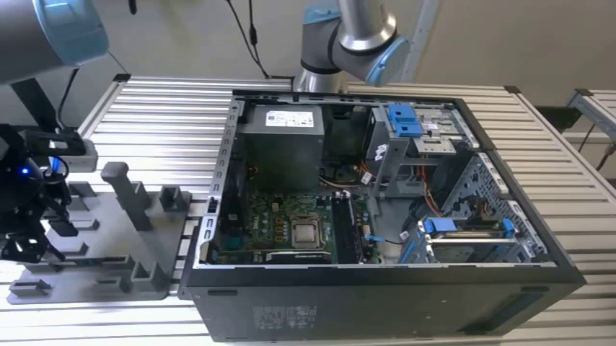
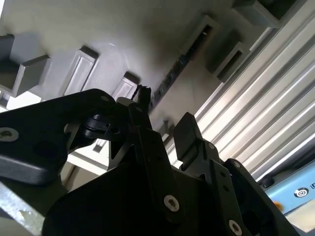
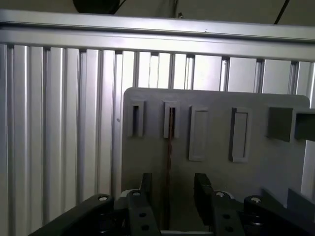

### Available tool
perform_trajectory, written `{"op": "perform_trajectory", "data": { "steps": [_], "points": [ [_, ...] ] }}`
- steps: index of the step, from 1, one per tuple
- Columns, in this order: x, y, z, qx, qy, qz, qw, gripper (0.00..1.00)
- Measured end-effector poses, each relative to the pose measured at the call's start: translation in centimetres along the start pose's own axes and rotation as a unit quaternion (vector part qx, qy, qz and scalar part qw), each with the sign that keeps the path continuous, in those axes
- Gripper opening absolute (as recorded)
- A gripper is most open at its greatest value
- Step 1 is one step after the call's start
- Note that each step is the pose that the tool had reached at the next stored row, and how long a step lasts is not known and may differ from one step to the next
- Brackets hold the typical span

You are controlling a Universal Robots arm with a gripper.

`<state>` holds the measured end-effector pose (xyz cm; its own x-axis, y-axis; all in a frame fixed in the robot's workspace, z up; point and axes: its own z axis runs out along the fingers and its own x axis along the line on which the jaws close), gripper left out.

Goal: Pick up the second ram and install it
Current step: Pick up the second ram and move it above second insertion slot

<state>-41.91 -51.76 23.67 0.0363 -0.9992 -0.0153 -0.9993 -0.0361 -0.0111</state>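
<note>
The tool (image 3: pixel 173 189), jaws apart, straddles the second ram (image 3: pixel 170 142).

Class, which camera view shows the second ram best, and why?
The first wrist view: the ram stands edge-on in a fixture slot, seen between the open gripper's fingers. The second wrist view shows it as a dark slanted strip. In the exterior view it is too small to tell.

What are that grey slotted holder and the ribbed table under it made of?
The holder looks like matte plastic, perhaps printed: dull, even grey with no glints. The table looks like bare aluminium: silvery ribbed profiles with bright reflections.
</note>
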Motion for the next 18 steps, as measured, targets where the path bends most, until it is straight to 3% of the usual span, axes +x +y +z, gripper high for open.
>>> {"op": "perform_trajectory", "data": {
  "steps": [18],
  "points": [
    [0.02,0.76,2.17,-0.0001,0.0000,0.002,1.0000,0.48]
  ]
}}
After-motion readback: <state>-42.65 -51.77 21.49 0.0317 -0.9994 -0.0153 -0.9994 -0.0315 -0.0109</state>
